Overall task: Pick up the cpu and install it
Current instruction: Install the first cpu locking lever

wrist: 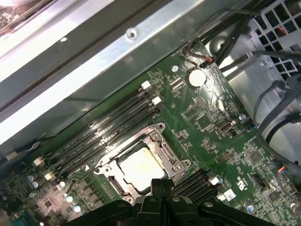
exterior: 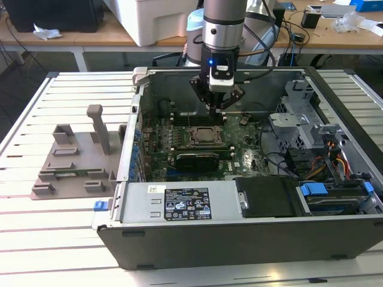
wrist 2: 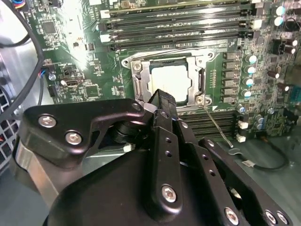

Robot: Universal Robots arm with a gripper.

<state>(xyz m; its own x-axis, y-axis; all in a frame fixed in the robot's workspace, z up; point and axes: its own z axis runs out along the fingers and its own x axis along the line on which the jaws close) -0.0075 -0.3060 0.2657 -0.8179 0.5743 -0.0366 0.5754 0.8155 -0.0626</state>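
Both wrist views show the chip (wrist 2: 171, 83) already lying in its socket (wrist: 139, 165), the gripper (exterior: 218, 106) poised above it (fingers together, holding nothing), so the placing step looks finished.

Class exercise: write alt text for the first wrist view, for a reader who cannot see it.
A pale square cpu sits inside the metal-framed socket on a green motherboard, with the black end effector just above it. Dark memory slots run beside the socket.
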